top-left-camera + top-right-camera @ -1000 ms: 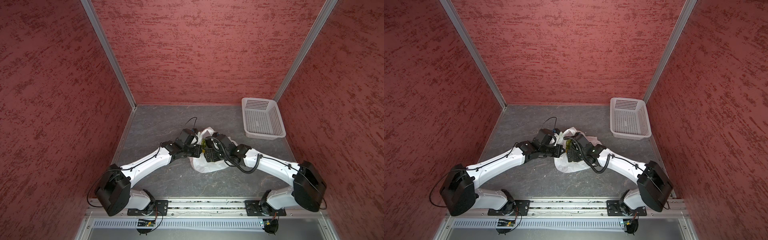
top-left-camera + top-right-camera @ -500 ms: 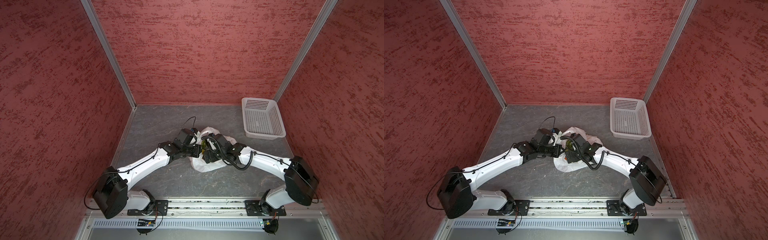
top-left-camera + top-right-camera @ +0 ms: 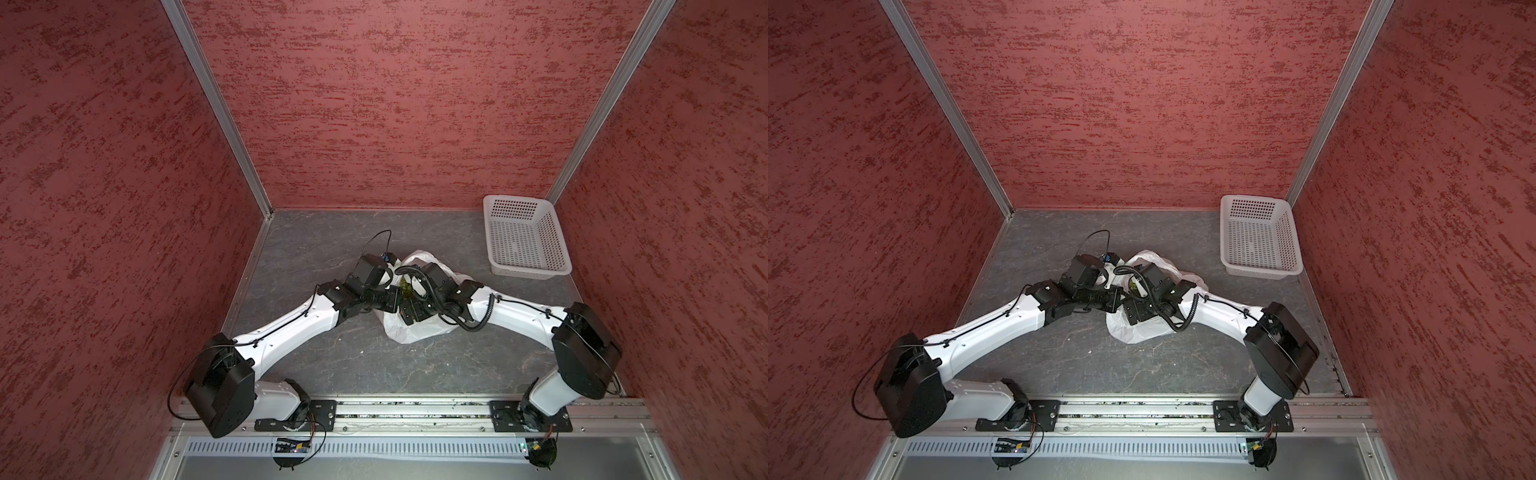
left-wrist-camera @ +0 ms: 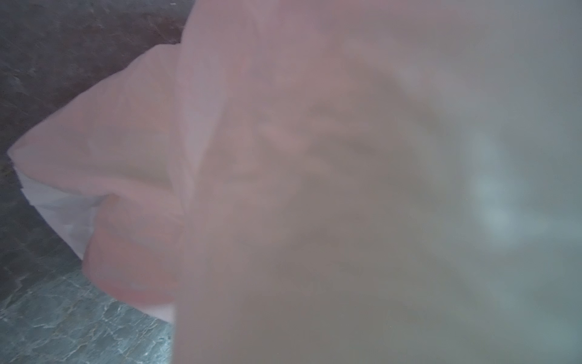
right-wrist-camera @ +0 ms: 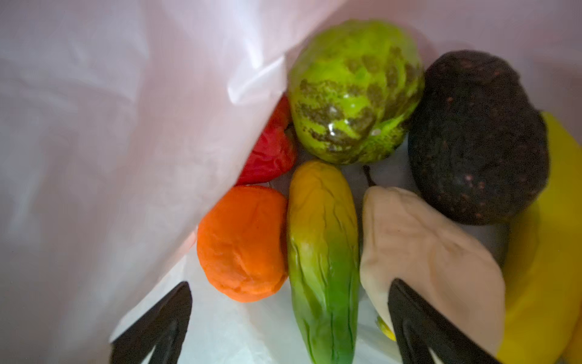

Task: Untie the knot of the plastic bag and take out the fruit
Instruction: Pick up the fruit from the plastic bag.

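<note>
Fruit right under the right wrist camera: the right gripper (image 5: 289, 283) is down inside the plastic bag (image 5: 110, 141), its fingers (image 5: 157, 324) spread wide and gripping nothing. The green-yellow mango (image 5: 324, 252) lies straight between them. One finger overlaps the pale beige piece (image 5: 434, 249), but whether it touches is hard to call. Packed around those are the orange (image 5: 242, 242), the red apple (image 5: 271, 148) half tucked under a fold of film, the bumpy green one (image 5: 356, 91), a dark pebbly piece (image 5: 478, 138) and the yellow banana (image 5: 548, 252) at the edge.

Over to the left gripper (image 3: 390, 301): it is closed tight at the bag's left side, and what it pinches I cannot make out, because its wrist camera is smothered in blurred white plastic.

In both top views the left arm (image 3: 291, 328) reaches in from the lower left and the right arm (image 3: 519, 316) from the lower right, elbows bent, wrists meeting nose to nose at frame centre. The bag sits crumpled beneath them, mid-table (image 3: 332, 249). A white basket (image 3: 532, 272) stands at the table's upper right, well apart from it.
</note>
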Robot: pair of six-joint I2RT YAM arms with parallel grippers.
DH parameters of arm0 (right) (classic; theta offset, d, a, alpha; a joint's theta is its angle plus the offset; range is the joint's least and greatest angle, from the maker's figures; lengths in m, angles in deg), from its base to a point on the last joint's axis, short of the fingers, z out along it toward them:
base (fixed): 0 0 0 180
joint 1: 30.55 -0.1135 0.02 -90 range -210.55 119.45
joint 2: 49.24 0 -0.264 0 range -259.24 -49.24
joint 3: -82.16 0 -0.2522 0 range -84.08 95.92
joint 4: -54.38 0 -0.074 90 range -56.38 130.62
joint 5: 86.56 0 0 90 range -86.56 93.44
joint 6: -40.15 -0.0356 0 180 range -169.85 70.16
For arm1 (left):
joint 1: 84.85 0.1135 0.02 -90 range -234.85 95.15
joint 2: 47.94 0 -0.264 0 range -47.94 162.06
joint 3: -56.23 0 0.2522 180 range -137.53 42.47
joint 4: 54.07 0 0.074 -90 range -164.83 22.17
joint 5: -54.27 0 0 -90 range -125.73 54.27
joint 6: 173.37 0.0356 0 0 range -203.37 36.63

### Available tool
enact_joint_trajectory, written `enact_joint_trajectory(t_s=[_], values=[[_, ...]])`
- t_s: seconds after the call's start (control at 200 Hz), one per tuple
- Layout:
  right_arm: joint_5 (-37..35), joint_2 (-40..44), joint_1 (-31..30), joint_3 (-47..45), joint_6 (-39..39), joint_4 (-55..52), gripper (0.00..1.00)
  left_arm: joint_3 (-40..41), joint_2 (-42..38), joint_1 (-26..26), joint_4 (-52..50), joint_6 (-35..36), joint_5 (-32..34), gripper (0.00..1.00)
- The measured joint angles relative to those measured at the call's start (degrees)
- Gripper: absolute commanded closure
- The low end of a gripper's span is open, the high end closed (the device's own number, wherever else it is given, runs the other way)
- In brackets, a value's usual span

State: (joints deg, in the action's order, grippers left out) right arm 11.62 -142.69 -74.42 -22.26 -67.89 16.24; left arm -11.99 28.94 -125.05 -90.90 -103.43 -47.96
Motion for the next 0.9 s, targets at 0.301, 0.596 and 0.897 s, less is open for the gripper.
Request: enact_joint_trajectory(t_s=[0.301, 0.596, 0.897], values=[[0.8, -1.2, 7.8, 3.0, 1.2, 1.0, 0.02, 3.1, 0.0, -3.5, -0.2, 1.9, -0.4, 1.0], [2.3, -1.0, 8.9, 1.2, 1.1, 1.3, 0.03, 3.7, -0.2, -4.0, -0.4, 2.3, -0.6, 1.0], [0.6, 1.8, 8.2, -6.1, 0.7, -1.7, 0.03, 2.7, -1.1, -4.3, 0.5, 1.0, -0.8, 1.0]])
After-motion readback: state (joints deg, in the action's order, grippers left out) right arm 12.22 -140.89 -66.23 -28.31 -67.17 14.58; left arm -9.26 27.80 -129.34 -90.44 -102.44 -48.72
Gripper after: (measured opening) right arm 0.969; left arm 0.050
